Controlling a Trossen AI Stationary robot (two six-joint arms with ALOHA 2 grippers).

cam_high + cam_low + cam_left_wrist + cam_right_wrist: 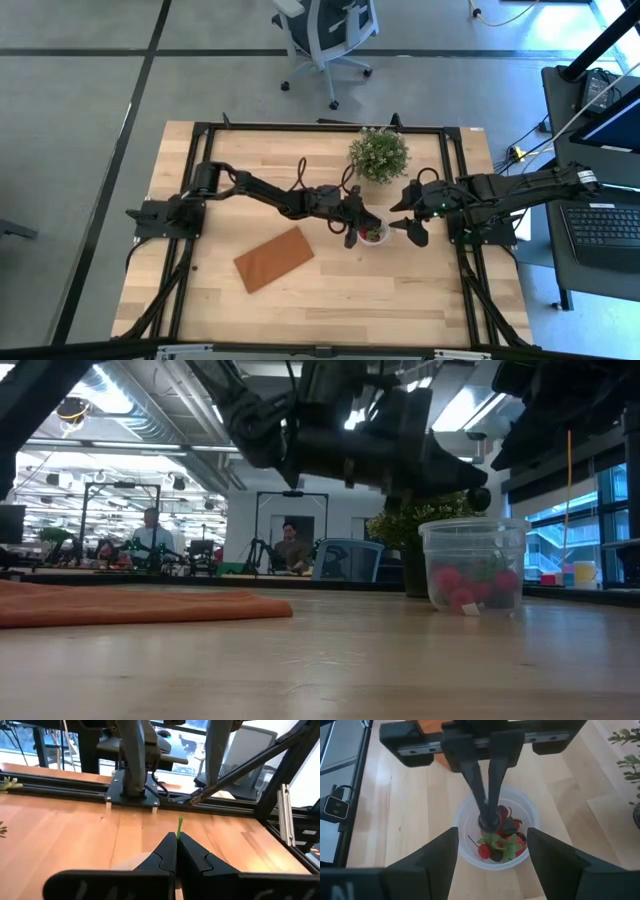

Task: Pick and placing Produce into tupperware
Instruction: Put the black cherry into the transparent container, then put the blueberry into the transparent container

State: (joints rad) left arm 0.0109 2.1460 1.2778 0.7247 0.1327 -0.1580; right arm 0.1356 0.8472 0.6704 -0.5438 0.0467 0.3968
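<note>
Overhead, my left pincer (352, 232) sits over the tupperware (375, 236), with my right pincer (409, 222) at its three o'clock. Low across the table (330, 660), red produce (462, 588) sits in the cup. My right wrist shows my left fingers (488, 790) clamped on a dark berry's stem, mine spread wide.

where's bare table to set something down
Bare wood runs along the table's near edge below the brown board, and left of the board. Crowded at the middle: tupperware, left gripper, right gripper, plant.
</note>
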